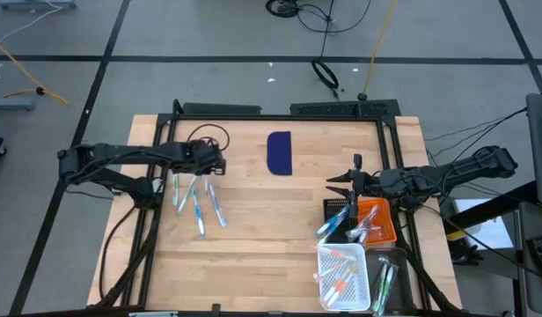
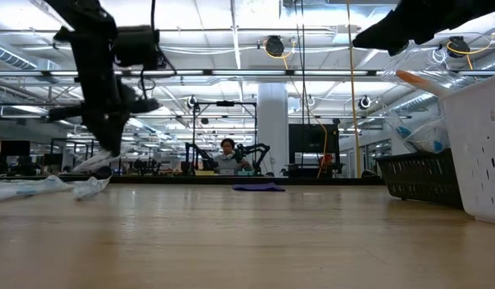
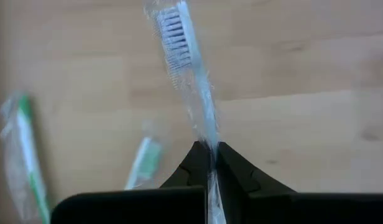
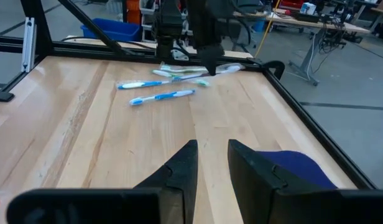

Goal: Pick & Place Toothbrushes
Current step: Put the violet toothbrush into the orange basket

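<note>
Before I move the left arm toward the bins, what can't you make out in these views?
- Held toothbrush: its handle end is hidden between the left end effector fingers in the left wrist view.
- Loose toothbrushes: too small and overlapping in the high view to count.
- White basket: cut off by the low view's right edge; contents hidden by its wall.
- Orange bin: partly covered by the right end effector arm.
</note>
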